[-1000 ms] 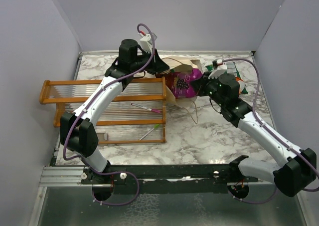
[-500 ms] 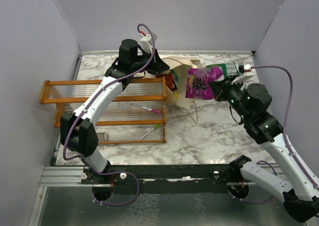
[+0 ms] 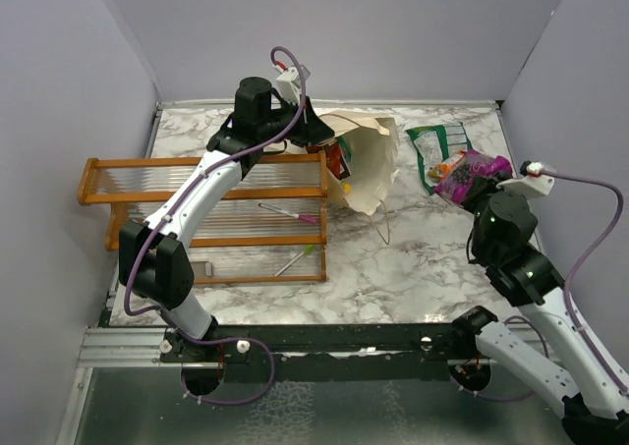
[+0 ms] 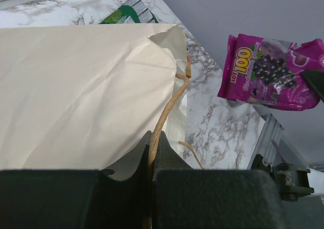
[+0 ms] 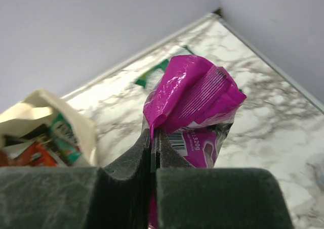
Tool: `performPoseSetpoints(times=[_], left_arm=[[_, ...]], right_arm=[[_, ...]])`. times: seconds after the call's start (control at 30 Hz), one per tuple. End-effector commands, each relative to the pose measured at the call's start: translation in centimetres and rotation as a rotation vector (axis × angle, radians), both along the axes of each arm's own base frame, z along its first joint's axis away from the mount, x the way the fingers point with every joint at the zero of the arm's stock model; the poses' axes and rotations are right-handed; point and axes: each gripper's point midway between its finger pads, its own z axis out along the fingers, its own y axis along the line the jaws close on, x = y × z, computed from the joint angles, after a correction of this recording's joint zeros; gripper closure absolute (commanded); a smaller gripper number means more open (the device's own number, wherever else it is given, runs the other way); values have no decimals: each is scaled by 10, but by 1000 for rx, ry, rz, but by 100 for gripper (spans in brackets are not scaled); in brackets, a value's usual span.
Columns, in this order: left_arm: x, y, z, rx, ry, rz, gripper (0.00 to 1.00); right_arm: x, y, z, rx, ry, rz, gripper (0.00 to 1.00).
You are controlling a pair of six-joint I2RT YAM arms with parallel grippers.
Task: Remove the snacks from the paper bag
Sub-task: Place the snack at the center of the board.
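The cream paper bag (image 3: pixel 371 166) lies tipped on the marble table, its mouth toward the right. My left gripper (image 3: pixel 313 129) is shut on its twine handle (image 4: pixel 167 105), and the bag's side (image 4: pixel 76 92) fills the left wrist view. Red and teal snacks (image 3: pixel 340 158) show inside the mouth (image 5: pixel 50 143). My right gripper (image 5: pixel 156 135) is shut on the edge of a magenta snack packet (image 5: pixel 195 95), held off the table at the right (image 3: pixel 470 173), well apart from the bag (image 4: pixel 271 72). A green-white packet (image 3: pixel 429 142) lies on the table behind it.
An orange wooden rack (image 3: pixel 206 219) with clear shelves stands left of the bag, a couple of pens (image 3: pixel 285 212) lying on it. A loose twine loop (image 3: pixel 383 231) trails from the bag onto the marble. Grey walls close in the back and right side.
My right arm pulled the magenta packet out of the bag's mouth and swung it right, over the table's right side. The left gripper kept hold of the handle.
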Motion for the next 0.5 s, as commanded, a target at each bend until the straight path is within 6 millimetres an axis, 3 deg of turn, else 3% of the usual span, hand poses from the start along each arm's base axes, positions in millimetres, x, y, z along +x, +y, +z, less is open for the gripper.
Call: performPoseSetpoints(times=[0.0, 0.1, 0.2, 0.47], left_arm=[[-1, 5, 10, 0, -28, 15, 100], [-1, 5, 10, 1, -29, 16, 100], [0, 5, 10, 2, -29, 16, 100], [-1, 5, 10, 1, -25, 11, 100]], right_arm=[[10, -28, -28, 66, 23, -279, 99], [15, -24, -64, 83, 99, -317, 99], [19, -21, -88, 96, 135, -328, 99], [33, -35, -112, 147, 150, -375, 99]])
